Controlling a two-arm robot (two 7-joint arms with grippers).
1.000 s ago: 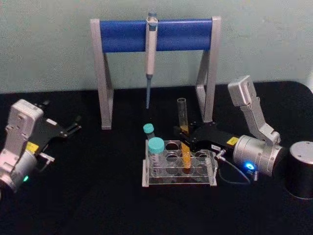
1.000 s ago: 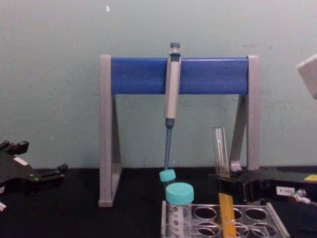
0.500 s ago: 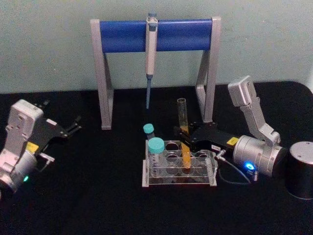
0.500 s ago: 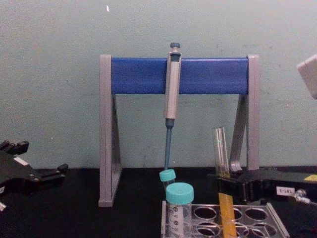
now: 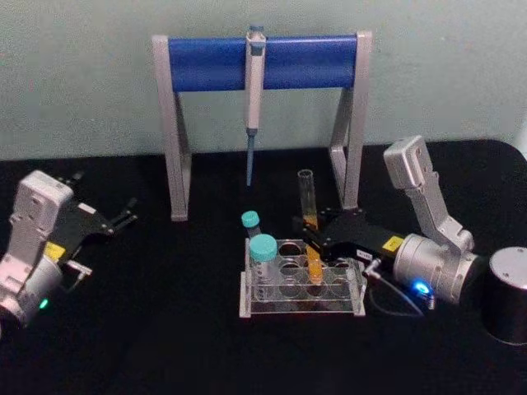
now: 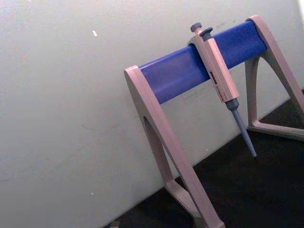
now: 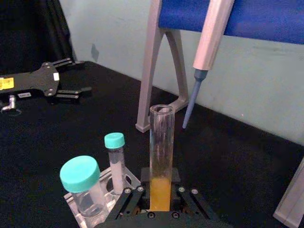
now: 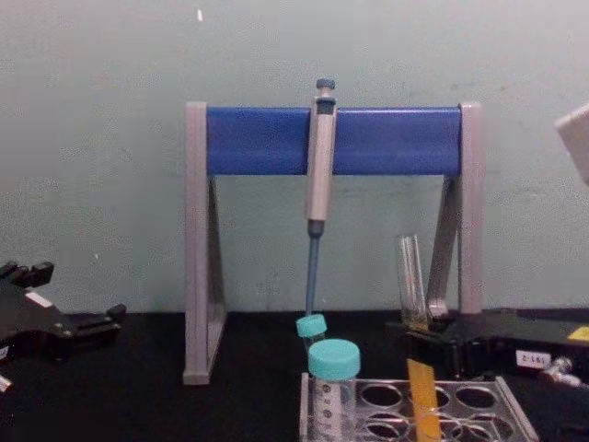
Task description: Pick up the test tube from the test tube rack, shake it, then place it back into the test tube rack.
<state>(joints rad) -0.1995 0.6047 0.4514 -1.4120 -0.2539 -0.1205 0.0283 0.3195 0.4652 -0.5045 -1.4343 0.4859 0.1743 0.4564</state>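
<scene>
I have the right gripper (image 5: 307,234) reaching in from the right, low over the black table (image 5: 165,333), with its fingers pinched on the test tube (image 5: 306,193) about where the orange-yellow liquid tops out. The tube's lower end sits in a hole in the right half of the test tube rack (image 5: 300,307). Its clear upper part rises above the fingers and leans a little, the open mouth tipped toward the robot's left. The rack stands flat near the middle of the table. At its left end it holds a wide teal-capped vial (image 5: 263,248) and, behind that, a thin teal-capped vial (image 5: 250,220). Behind the rack the grey-and-blue pipette stand (image 5: 206,62) straddles the back of the table, and a pipette (image 5: 254,90) hangs from its bar, tip down, clear of the cloth. The left gripper (image 5: 126,212) is parked well off to the left, just above the table, its fingers spread and holding nothing. A dark cylinder (image 5: 509,298) stands at the table's right edge, beside the right arm. A plain pale green wall (image 5: 82,74) closes off the room right behind the table.
</scene>
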